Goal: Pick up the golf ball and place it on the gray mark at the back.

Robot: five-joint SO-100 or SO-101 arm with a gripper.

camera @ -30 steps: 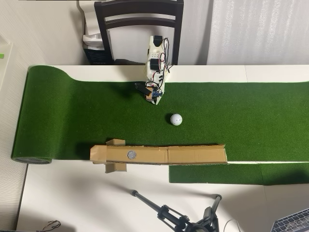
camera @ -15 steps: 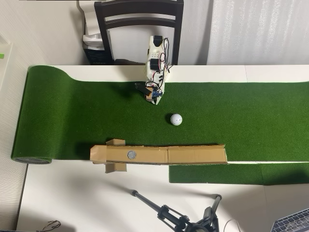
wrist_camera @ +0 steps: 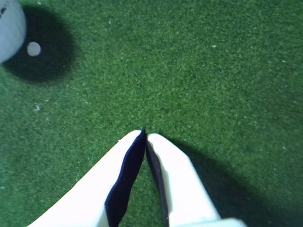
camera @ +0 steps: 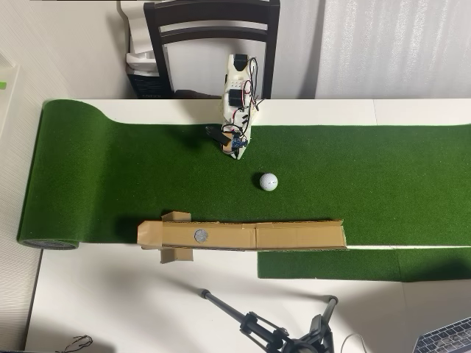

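The white golf ball (camera: 268,182) rests on the green turf mat, a short way below and right of my gripper (camera: 237,152) in the overhead view. In the wrist view only the ball's edge (wrist_camera: 8,29) shows at the top left corner, next to its dark shadow. My gripper (wrist_camera: 144,134) is shut, its two white fingers meeting at the tips over bare turf with nothing between them. The gray mark (camera: 200,236) is a small round disc on the tan cardboard strip (camera: 294,235), below and left of the ball.
The turf mat (camera: 110,169) runs across the white table, rolled up at its left end. A dark chair (camera: 213,37) stands behind the arm. A black tripod (camera: 272,331) lies on the table near the lower edge. A tiny white dot (wrist_camera: 33,48) lies in the ball's shadow.
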